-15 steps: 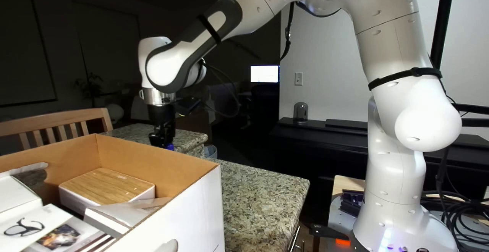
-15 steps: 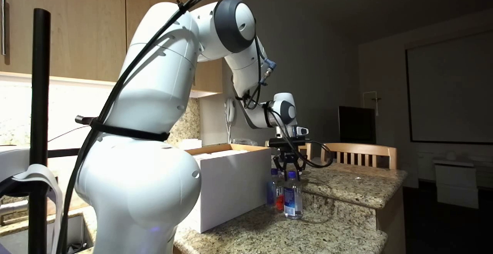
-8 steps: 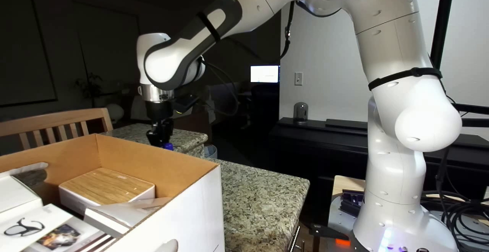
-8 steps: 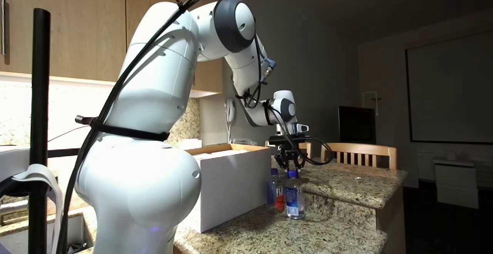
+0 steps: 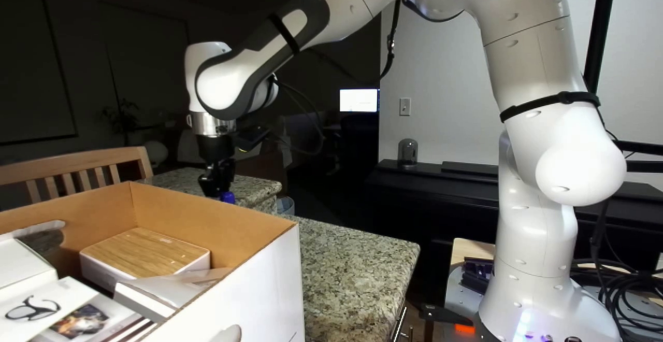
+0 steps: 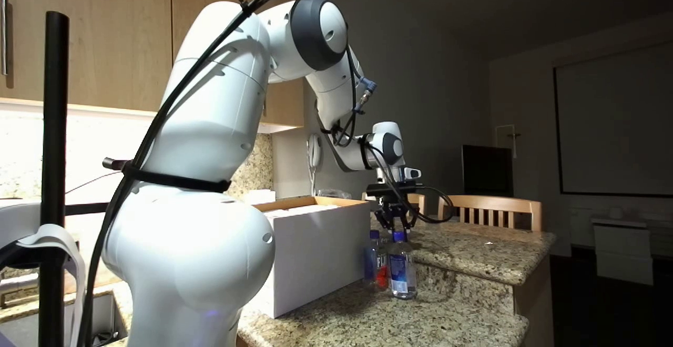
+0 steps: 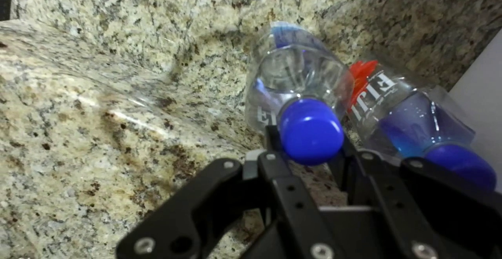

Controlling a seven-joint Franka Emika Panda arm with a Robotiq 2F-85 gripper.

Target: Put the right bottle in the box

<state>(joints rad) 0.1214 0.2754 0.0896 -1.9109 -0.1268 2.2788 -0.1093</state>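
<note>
The right bottle (image 6: 403, 276), clear with a blue cap and blue label, stands upright beside the box in an exterior view. My gripper (image 6: 399, 236) points down with its fingers shut on the bottle's neck, just under the cap. In the wrist view, the fingers (image 7: 310, 138) touch both sides of that bottle (image 7: 300, 68). Its cap (image 5: 227, 197) also shows behind the box in an exterior view. I cannot tell whether its base touches the counter. The reddish mark shows on the neighbouring bottle (image 6: 376, 263). The white box (image 6: 320, 255) is open, brown inside (image 5: 207, 220).
The neighbouring bottle (image 7: 423, 121) stands between the held bottle and the box wall. The box holds a wood-topped block (image 5: 147, 251) and flat packages. A raised granite ledge (image 6: 473, 247) rises behind the bottles; chairs (image 6: 489, 210) stand beyond it.
The fingers have closed around the bottle's neck. The bottle has shifted slightly to the right in an exterior view. The wrist and gripper have risen very slightly.
</note>
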